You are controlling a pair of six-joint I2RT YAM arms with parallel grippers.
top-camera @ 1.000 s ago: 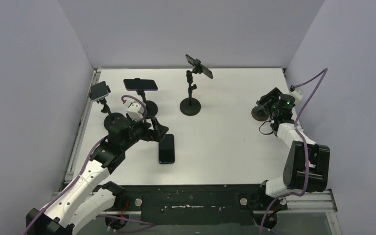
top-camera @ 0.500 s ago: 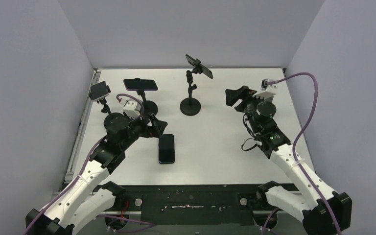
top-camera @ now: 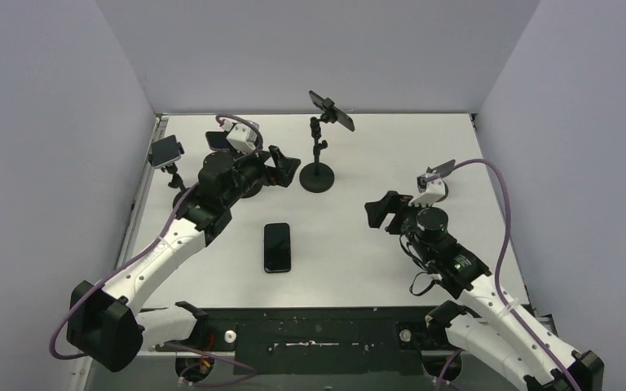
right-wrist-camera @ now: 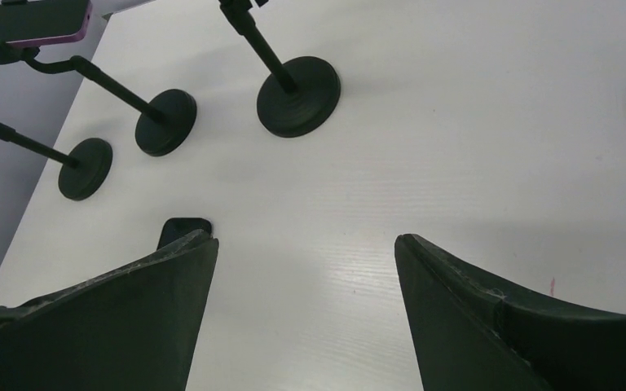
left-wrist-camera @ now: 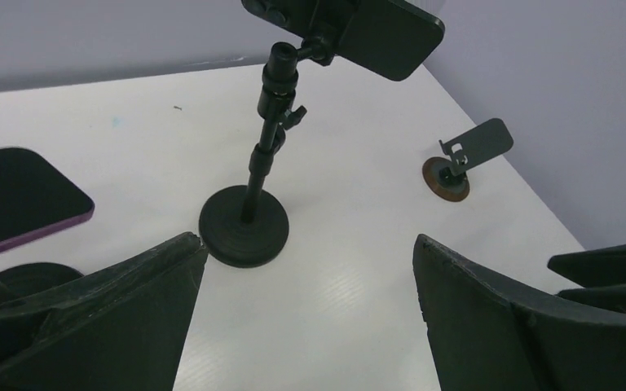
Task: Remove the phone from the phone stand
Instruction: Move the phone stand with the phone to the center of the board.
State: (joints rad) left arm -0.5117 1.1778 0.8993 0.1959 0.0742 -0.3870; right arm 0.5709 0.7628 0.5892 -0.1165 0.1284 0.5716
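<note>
Black and tilted, the phone (top-camera: 332,110) sits clamped atop the tall phone stand (top-camera: 317,175) at the back middle of the white tabletop (top-camera: 391,147). Just left of the stand's base hovers the left end effector (top-camera: 288,165), fingers spread wide — empty. Another phone (top-camera: 277,247) lies flat nearer the arms; the right end effector (top-camera: 379,213) — also open — hangs to its right.

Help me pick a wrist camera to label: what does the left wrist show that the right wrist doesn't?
Only left wrist: the phone clamped atop the centre stand, and the tilted plate of the small stand. Only right wrist: a corner of the loose phone and the base of the far-left stand. Both: the centre stand's round base and the purple phone.
</note>
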